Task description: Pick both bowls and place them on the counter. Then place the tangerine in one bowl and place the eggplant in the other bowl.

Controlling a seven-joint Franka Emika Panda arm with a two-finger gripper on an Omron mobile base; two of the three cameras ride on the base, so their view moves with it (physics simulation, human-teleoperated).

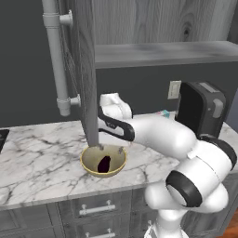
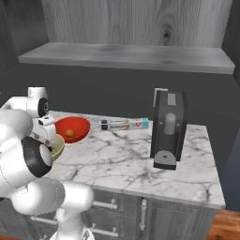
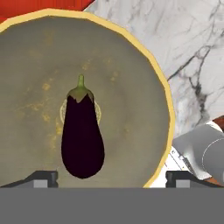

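Note:
The deep tan bowl (image 1: pixel 93 166) stands on the white marble counter (image 1: pixel 37 158) with the dark purple eggplant (image 1: pixel 104 163) lying in its bottom. My gripper (image 1: pixel 110 148) hangs just above the bowl, open, its fingers apart over the rim. Looking down from the hand, the eggplant (image 3: pixel 82 135) lies free in the tan bowl (image 3: pixel 162 87), between the widely spread tips of the gripper (image 3: pixel 111 179) and touching neither. From the right base view, the red bowl (image 2: pixel 80 125) holds the tangerine (image 2: pixel 70 133), right beside the tan bowl (image 2: pixel 58 146), which my arm partly hides.
A dark coffee machine (image 2: pixel 168 129) stands on the right of the counter (image 2: pixel 122 159). A long foil box (image 2: pixel 124 124) lies by the back wall. An open grey cabinet door (image 1: pixel 86 69) hangs just left of my hand, below a shelf (image 2: pixel 126 56).

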